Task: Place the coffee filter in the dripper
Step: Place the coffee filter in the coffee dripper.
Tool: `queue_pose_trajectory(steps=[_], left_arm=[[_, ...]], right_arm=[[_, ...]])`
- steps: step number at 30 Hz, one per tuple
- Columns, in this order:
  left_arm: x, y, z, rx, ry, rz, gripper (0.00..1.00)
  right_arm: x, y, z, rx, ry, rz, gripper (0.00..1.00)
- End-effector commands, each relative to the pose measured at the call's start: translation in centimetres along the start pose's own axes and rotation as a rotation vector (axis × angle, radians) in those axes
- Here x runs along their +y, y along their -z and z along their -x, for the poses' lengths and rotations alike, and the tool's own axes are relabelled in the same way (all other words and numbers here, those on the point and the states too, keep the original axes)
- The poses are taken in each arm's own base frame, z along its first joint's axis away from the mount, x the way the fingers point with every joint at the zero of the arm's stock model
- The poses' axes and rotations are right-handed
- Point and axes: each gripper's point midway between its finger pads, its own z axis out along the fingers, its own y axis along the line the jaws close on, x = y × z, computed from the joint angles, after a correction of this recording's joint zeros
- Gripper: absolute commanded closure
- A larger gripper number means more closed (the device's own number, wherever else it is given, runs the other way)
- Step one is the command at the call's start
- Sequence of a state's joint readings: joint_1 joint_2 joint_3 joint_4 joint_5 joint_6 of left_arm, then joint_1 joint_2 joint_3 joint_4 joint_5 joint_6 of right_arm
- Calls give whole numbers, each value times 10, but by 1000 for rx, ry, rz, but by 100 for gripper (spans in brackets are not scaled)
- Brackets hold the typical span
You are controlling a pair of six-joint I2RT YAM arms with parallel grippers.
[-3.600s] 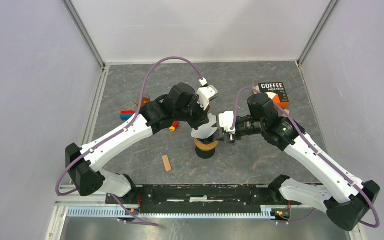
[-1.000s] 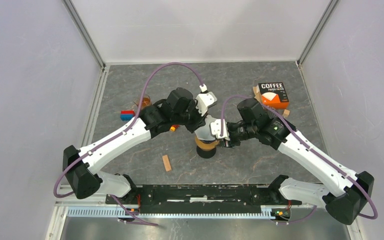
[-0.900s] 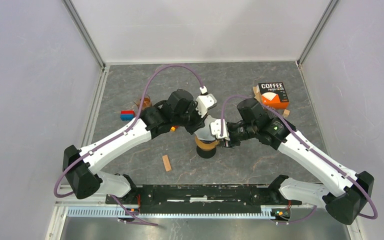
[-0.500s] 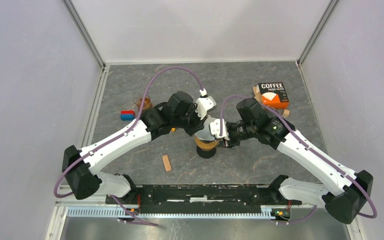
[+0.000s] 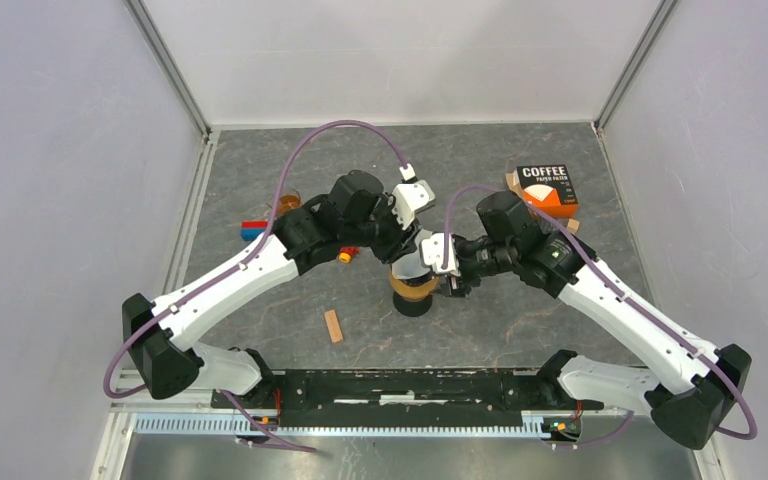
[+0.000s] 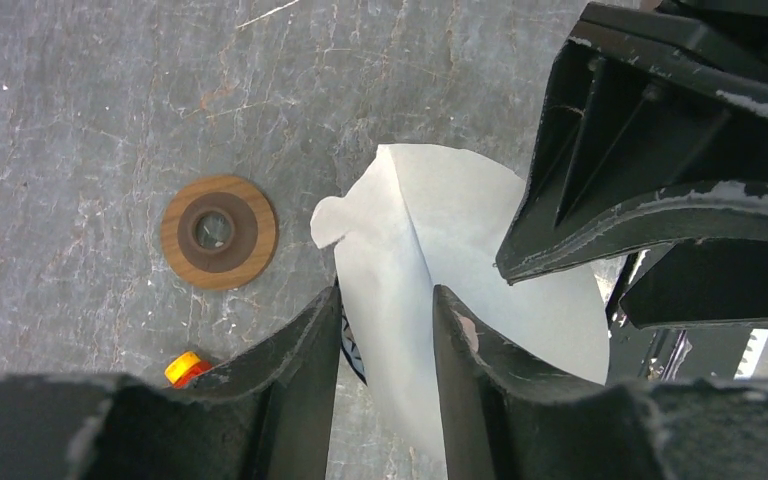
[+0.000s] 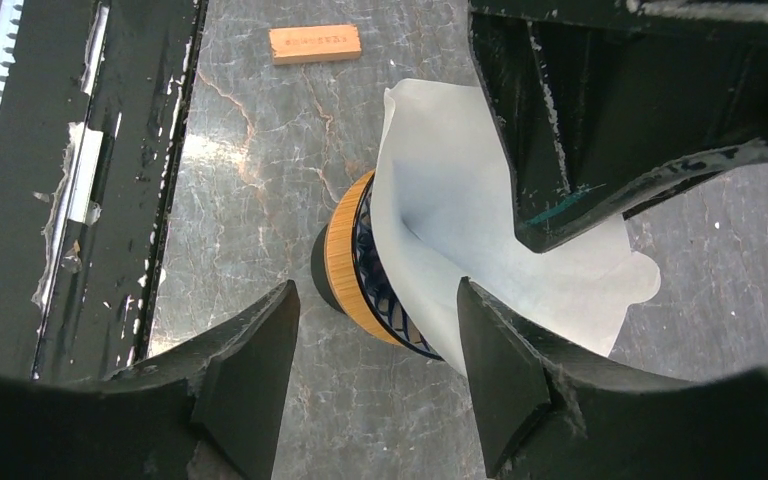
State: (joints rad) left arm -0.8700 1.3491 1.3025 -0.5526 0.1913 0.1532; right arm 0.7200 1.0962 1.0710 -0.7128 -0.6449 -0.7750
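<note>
Over the dripper point(image 7: 355, 270), both grippers have slackened within the last second.

Left gripper point(image 6: 387, 300): jaws now parted, with white paper showing in the gap and no pinch evident.

Right gripper point(image 7: 375, 290): jaws wider than before, standing either side of the dripper and holding nothing.

Coffee filter point(image 7: 450, 250): the cone sits in the dripper's ribbed mouth, its upper edge and tab projecting well above the bamboo ring.

Judgement: the release is made and placement is substantially achieved, though the seating looks shallow and the paper may spring out.

Filter box point(image 5: 546, 187): lies well apart from the dripper.
</note>
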Motion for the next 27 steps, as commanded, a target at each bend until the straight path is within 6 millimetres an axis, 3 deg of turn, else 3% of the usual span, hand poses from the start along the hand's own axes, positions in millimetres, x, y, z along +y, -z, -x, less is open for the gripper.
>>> queue_pose_trajectory(steps=[1, 7, 16, 19, 25, 27], left_arm=[[-3, 16, 19, -53, -60, -23, 54], [5, 18, 14, -42, -81, 19, 56], [6, 22, 16, -49, -86, 29, 65], [6, 22, 14, -43, -86, 26, 72], [4, 21, 7, -30, -86, 16, 97], [2, 20, 3, -24, -86, 10, 98]], right_arm=[[-11, 12, 18, -34, 51, -56, 34], [-13, 13, 19, -34, 55, -62, 35], [-19, 17, 26, -32, 70, -72, 49], [-21, 17, 27, -30, 73, -75, 53], [-17, 10, 19, -21, 57, -52, 63], [-15, 8, 17, -21, 54, -45, 67]])
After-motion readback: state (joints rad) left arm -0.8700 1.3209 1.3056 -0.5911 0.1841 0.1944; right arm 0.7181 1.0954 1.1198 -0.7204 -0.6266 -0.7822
